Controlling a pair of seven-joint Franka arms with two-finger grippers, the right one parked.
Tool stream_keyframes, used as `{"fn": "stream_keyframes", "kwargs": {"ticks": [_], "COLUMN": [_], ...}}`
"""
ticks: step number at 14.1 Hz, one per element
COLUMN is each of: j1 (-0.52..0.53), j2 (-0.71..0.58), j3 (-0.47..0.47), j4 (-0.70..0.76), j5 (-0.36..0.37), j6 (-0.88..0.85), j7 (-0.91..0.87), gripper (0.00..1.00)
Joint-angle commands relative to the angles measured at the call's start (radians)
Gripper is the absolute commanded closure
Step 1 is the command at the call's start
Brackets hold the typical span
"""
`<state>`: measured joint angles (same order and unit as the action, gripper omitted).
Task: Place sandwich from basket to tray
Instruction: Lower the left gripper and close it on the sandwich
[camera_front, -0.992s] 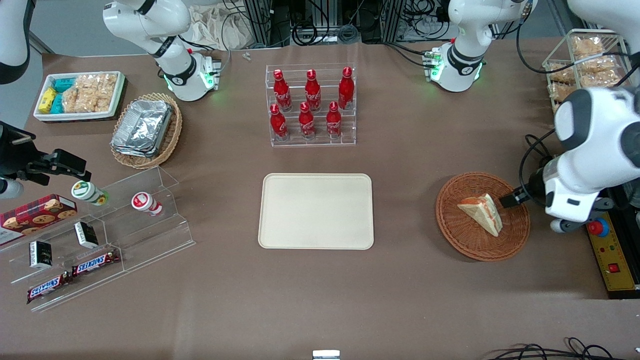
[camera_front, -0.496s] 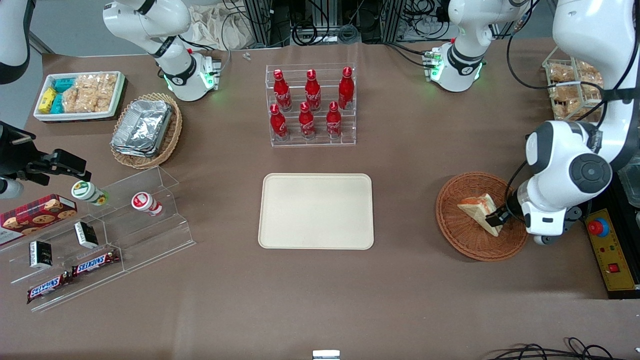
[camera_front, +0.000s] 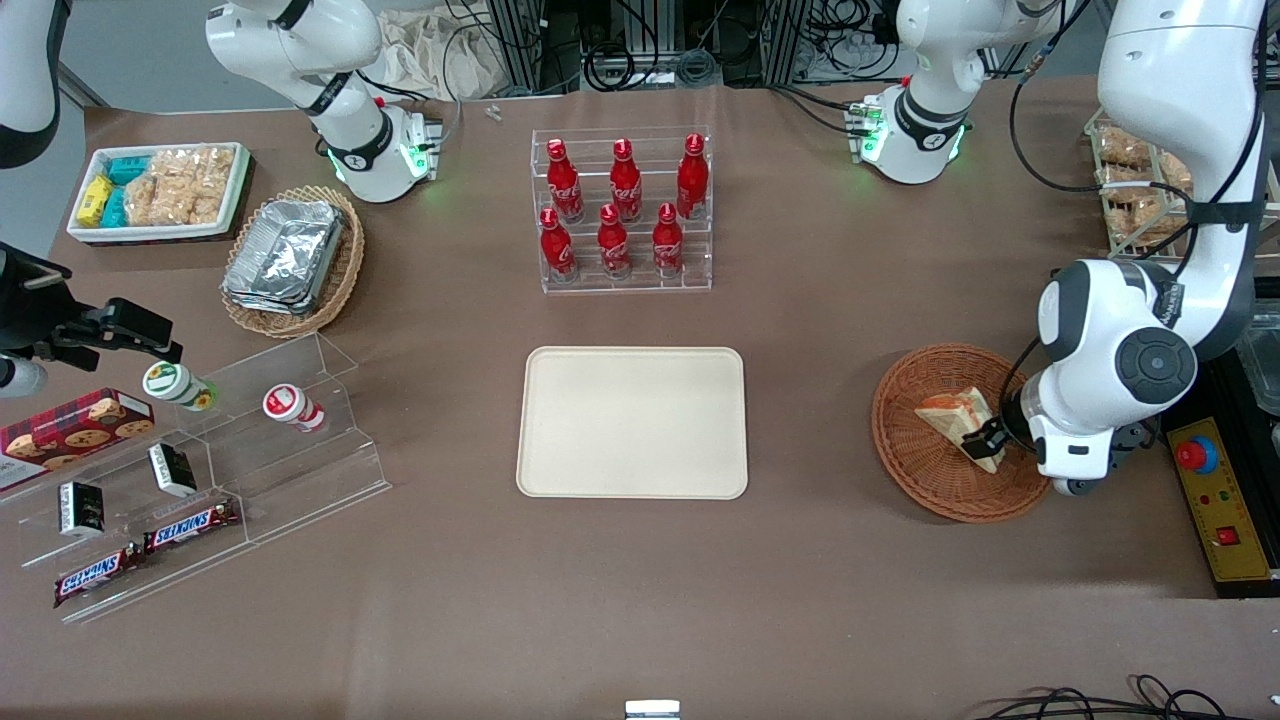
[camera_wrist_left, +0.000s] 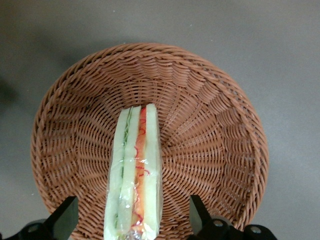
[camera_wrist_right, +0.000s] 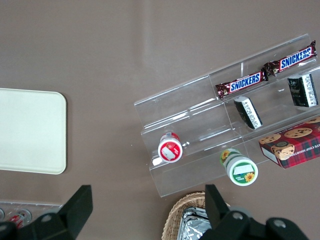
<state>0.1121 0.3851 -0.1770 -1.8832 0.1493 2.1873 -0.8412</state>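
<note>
Sandwich (camera_wrist_left: 135, 170), wrapped, lying in the basket (camera_wrist_left: 220, 125), between the spread fingers (camera_wrist_left: 65, 220) of the gripper (camera_wrist_left: 132, 222), apparently untouched by either; tray (camera_front: 632, 421) well apart.

Left arm bent down low, gripper (camera_front: 984, 436) spread wide at the sandwich (camera_front: 960, 414).

The white left arm is seen rising toward the working arm's end of the table, folded sharply at a large grey-capped joint and turned downward, so that the wrist is brought close above the basket (camera_front: 930, 480). The gripper (camera_wrist_left: 131, 220) is held above the basket with its dark fingers (camera_wrist_left: 64, 220) parted, one on each side of the sandwich (camera_wrist_left: 135, 175), which lies between them with a gap left to each finger. No contact between fingers and sandwich is shown in the left wrist view.
</note>
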Motion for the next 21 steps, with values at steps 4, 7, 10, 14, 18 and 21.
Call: {"fn": "stream_keyframes", "kwargs": {"ticks": [4, 7, 10, 14, 18, 21], "j1": [-0.014, -0.015, -0.015, -0.015, -0.023, -0.038], "j2": [0.018, 0.031, 0.031, 0.041, 0.054, 0.057], "j3": [-0.002, -0.002, -0.002, -0.002, -0.002, -0.002], "j4": [-0.01, -0.02, -0.068, -0.086, -0.083, -0.074], "j5": [0.029, 0.03, 0.058, 0.059, 0.058, 0.061], "j6": [0.037, 0.037, 0.06, 0.08, 0.08, 0.078], "j7": [-0.059, -0.061, -0.061, -0.061, -0.078, -0.13], "gripper": [0.0, 0.0, 0.0, 0.01, 0.74, 1.0]}}
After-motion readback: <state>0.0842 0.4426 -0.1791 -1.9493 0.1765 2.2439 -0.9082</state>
